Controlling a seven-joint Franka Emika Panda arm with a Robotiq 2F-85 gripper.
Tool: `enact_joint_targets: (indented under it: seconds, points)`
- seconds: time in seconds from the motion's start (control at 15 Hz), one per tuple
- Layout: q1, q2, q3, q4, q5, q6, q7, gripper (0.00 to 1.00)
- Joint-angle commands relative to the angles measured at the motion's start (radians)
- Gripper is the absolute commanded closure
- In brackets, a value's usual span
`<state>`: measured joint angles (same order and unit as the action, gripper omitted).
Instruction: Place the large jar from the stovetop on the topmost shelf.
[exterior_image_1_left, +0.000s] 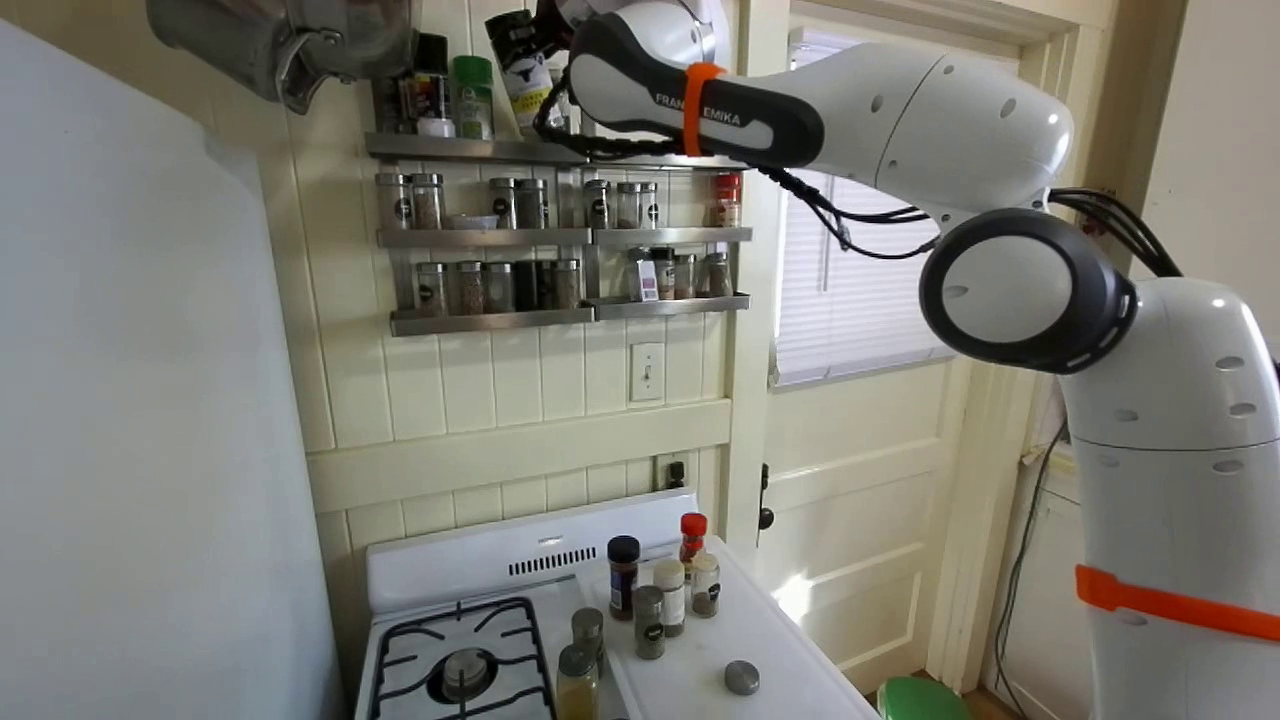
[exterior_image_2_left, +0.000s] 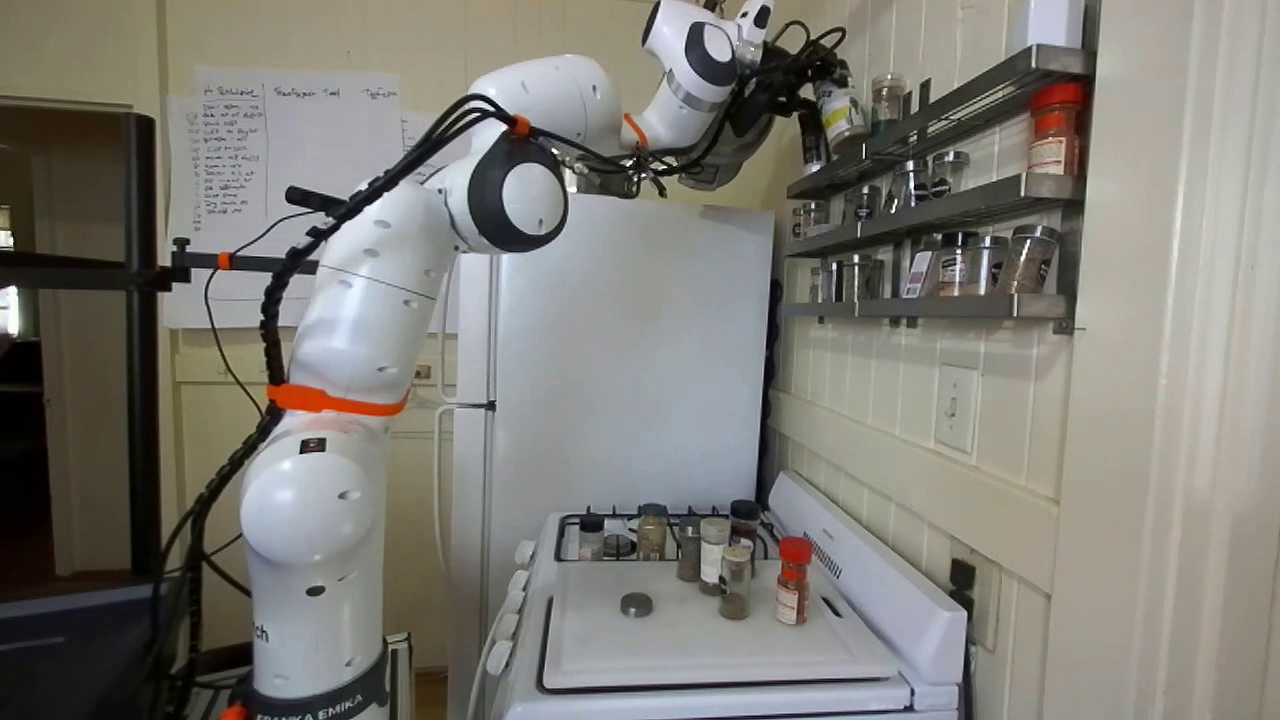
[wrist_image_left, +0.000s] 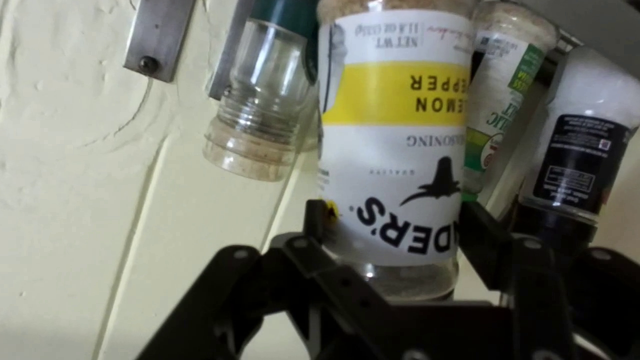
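Large clear cylindrical jar held at silvery metal topmost shelf

Black two-fingered pincer clenched on the jar, one finger each side of its white-and-yellow label. Jar tilted, above the rear edge of the white worktop; whether its base touches the shelf cannot be told. Green-capped cylindrical jar upright on that shelf, near it. On worktop: slim red-capped bottle near rear edge; low grey round disc nearer front edge.
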<state>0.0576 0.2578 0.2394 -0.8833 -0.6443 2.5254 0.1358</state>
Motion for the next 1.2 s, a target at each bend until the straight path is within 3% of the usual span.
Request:
enact_joint_targets:
  seconds: [0.0,0.87,0.93,1.0,1.13]
  points:
    - [0.007,0.060,0.011,0.087,0.013,0.030,-0.011,0.56]
    - [0.015,0.091,-0.007,0.083,-0.015,0.043,0.180,0.56]
    - [0.015,0.091,-0.005,0.083,-0.011,0.039,0.186,0.40]
    - [0.016,0.091,-0.003,0.083,-0.008,0.034,0.190,0.09]
    - [0.025,0.089,-0.006,0.089,-0.018,0.017,0.199,0.09]
